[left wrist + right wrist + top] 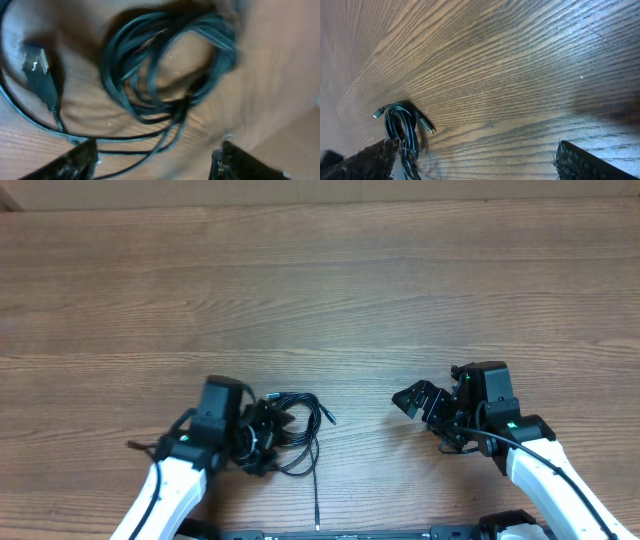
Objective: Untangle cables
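While hovering over coiled cables [292, 432] on surface [320, 280], closing left jaws to pick strand; parking right jaws spread, well apart, for freed end

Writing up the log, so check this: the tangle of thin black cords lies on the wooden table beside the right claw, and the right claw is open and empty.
Not quite: the tangle of thin black cords lies on the wooden table beside the left claw, not the right claw, as the overhead view shows. The right claw is open and empty.
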Tool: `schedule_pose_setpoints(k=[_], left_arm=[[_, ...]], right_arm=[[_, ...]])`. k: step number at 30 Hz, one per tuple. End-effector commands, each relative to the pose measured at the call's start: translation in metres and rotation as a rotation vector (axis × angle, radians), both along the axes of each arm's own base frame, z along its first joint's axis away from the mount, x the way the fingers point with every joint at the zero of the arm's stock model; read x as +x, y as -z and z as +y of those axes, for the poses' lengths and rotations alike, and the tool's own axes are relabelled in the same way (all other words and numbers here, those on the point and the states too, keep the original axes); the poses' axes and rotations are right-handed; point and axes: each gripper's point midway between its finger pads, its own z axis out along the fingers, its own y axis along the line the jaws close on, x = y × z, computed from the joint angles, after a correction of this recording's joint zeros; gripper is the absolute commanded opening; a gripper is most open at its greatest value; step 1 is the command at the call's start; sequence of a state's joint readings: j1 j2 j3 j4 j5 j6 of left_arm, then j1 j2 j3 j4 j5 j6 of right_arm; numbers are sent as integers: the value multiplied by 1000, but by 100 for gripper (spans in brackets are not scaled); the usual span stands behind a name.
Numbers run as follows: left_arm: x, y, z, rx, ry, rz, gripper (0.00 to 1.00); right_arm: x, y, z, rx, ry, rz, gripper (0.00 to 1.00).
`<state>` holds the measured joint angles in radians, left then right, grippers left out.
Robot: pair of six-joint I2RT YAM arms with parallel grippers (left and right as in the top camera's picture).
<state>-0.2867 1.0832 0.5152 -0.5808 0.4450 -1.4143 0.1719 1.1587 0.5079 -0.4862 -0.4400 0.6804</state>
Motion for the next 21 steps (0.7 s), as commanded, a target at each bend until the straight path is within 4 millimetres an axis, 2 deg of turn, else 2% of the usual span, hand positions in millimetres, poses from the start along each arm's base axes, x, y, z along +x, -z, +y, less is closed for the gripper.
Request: schedule_pose_setpoints(k=[1, 8, 10, 12, 16, 17, 21], left_arm=[[3, 19, -2, 36, -228, 161, 72], [14, 51, 2, 140, -239, 172, 68], [17, 60, 3, 159, -244, 176, 65], [19, 67, 5, 176, -248, 183, 55], [17, 78, 4, 193, -205, 195, 12], [17, 79, 4, 200, -171, 182, 4], [23, 72, 3, 209, -65, 105, 5]], right_arm=[[0, 1, 1, -10, -16, -11, 100], [0, 1, 1, -10, -16, -11, 100], [0, 1, 1, -10, -16, -11, 100], [0, 1, 1, -10, -16, -11, 100], [0, 1, 1, -10, -16, -11, 100], [0, 1, 1, -10, -16, -11, 100], [0, 1, 1, -10, -16, -11, 100]])
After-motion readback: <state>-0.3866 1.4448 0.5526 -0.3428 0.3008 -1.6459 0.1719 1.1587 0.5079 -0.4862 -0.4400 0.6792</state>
